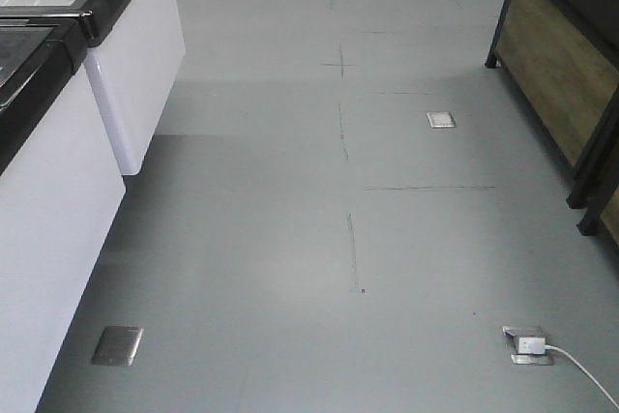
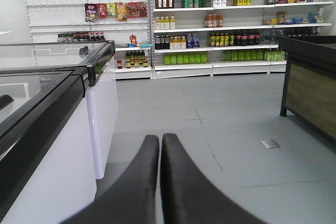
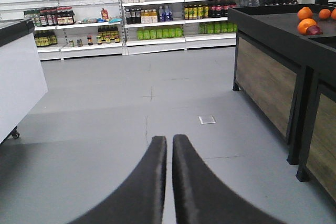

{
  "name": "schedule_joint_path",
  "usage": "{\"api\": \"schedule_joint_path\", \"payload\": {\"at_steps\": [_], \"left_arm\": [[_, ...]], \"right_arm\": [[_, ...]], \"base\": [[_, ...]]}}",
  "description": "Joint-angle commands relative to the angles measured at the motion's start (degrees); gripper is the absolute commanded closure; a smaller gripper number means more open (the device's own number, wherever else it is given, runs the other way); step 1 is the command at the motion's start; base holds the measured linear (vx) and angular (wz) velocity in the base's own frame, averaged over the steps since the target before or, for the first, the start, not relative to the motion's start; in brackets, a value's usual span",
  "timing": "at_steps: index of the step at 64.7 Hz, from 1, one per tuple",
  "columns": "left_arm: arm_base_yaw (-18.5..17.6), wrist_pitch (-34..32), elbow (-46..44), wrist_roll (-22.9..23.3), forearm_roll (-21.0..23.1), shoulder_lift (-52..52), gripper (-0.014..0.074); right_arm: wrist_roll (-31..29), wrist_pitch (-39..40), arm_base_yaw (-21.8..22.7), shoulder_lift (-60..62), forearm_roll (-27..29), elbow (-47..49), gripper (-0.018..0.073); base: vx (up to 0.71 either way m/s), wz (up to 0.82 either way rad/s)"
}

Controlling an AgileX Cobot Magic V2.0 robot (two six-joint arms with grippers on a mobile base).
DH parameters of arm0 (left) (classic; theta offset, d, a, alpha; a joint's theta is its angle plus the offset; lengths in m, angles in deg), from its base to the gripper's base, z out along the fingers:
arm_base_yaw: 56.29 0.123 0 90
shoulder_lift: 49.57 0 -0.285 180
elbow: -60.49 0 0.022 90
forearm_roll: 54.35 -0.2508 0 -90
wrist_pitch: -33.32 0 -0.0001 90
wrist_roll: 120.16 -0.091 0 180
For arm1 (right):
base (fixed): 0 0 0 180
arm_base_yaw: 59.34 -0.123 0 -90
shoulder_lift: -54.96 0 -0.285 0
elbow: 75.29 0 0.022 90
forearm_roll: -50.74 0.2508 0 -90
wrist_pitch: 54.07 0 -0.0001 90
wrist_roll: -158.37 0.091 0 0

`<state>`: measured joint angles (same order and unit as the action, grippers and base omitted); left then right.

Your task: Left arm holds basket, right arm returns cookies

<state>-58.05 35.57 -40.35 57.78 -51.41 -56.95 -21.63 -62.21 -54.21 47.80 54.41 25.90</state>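
The basket and the cookies are out of view in every frame. In the left wrist view my left gripper (image 2: 160, 139) points out over the grey floor, its two black fingers pressed together and holding nothing. My right gripper (image 3: 169, 140) also hangs above the floor, shut, with only a thin slit between its fingers and nothing in it. Neither arm appears in the front-facing view.
White chest freezers (image 1: 68, 200) line the left side. A dark wood-panelled display stand (image 1: 556, 65) stands at the right, with oranges (image 3: 307, 22) on top. Stocked shelves (image 2: 220, 24) fill the back wall. A floor socket (image 1: 528, 345) has a white plug and cable.
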Motion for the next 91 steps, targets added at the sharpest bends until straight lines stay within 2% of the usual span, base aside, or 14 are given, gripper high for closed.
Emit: {"api": "schedule_joint_path", "payload": {"at_steps": [1, 14, 22, 35, 50, 59, 69, 81, 91], "left_arm": [[0.07, -4.70, -1.74, -0.05, 0.06, 1.03, 0.0603], [0.07, -6.14, -1.74, 0.11, 0.07, 1.03, 0.0603], [0.07, -11.11, -1.74, 0.47, 0.12, 1.03, 0.0602], [0.07, -26.44, -1.80, 0.42, 0.12, 1.03, 0.0602], [0.07, -40.74, -2.71, 0.37, 0.07, 1.03, 0.0602], [0.07, -36.82, -8.17, 0.23, -2.94, 1.03, 0.0601], [0.07, -26.63, -18.92, 0.23, -7.62, -0.14, 0.0601], [0.07, -17.60, -34.43, 0.23, -7.84, -6.57, 0.0601], [0.07, -7.88, -48.42, 0.23, -7.84, -15.83, 0.0601]], "right_arm": [[-0.33, 4.35, 0.04, 0.74, -0.31, -1.02, 0.0562], [-0.33, 4.35, 0.04, 0.74, -0.31, -1.02, 0.0562], [-0.33, 4.35, 0.04, 0.74, -0.31, -1.02, 0.0562], [-0.33, 4.41, 0.04, 0.74, -0.31, -1.02, 0.0562], [-0.33, 4.41, 0.04, 0.74, -0.31, -1.02, 0.0562], [-0.33, 4.35, 0.04, 0.74, -0.31, -1.02, 0.0562], [-0.33, 4.35, 0.04, 0.74, -0.31, -1.02, 0.0562], [-0.33, 4.35, 0.04, 0.74, -0.31, -1.02, 0.0562], [-0.33, 4.35, 0.04, 0.74, -0.31, -1.02, 0.0562]], "base": [[0.00, 0.00], [0.00, 0.00], [0.00, 0.00], [0.00, 0.00], [0.00, 0.00], [0.00, 0.00], [0.00, 0.00], [0.00, 0.00], [0.00, 0.00]]}}
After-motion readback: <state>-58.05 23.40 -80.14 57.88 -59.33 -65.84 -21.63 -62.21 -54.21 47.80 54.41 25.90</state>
